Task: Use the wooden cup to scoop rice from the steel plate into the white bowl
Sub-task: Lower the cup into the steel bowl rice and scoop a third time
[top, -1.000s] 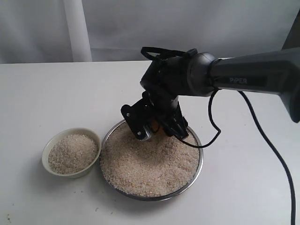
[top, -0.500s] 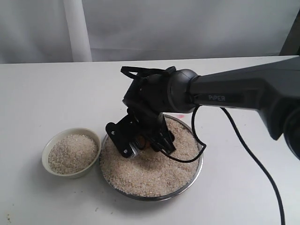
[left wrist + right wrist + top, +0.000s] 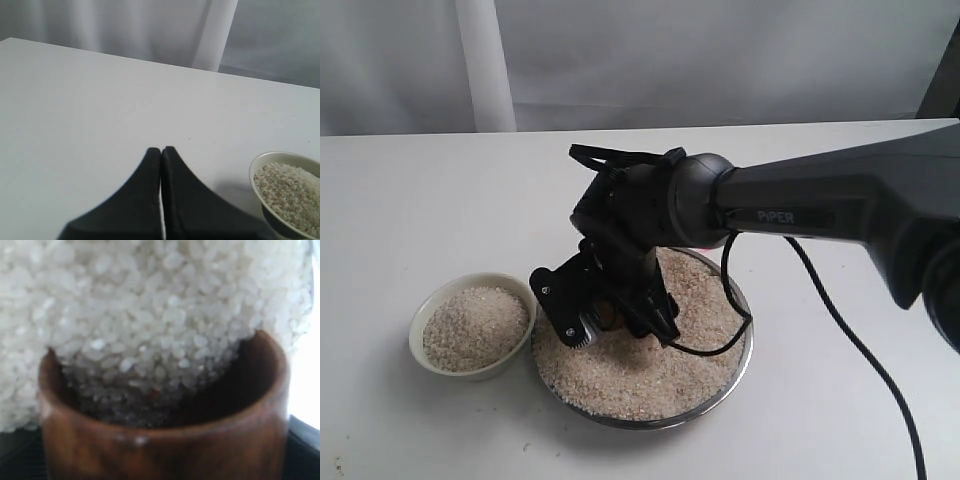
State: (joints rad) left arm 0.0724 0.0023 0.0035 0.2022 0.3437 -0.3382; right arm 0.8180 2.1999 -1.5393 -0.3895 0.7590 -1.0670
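Observation:
The steel plate point(image 3: 744, 352) holds a wide heap of rice point(image 3: 655, 375). My right gripper point(image 3: 610, 324) is down in the plate's left part, shut on the wooden cup point(image 3: 609, 311), which is mostly hidden by the fingers. In the right wrist view the wooden cup point(image 3: 165, 445) is tipped with its mouth pushed into the rice point(image 3: 150, 315), and grains lie inside it. Left of the plate stands the white bowl point(image 3: 461, 369), filled with rice. My left gripper point(image 3: 161, 150) is shut on nothing above the bare table, with the white bowl point(image 3: 256, 175) beside it.
The right arm's black cable point(image 3: 840, 320) trails over the white table point(image 3: 420, 200) to the right of the plate. A pale curtain point(image 3: 485, 60) hangs behind the table's far edge. The left arm is outside the exterior view.
The right arm has swung left and lower across the plate, dragging the cup from the plate's far side into the rice near its left part. The bowl and plate stay put.

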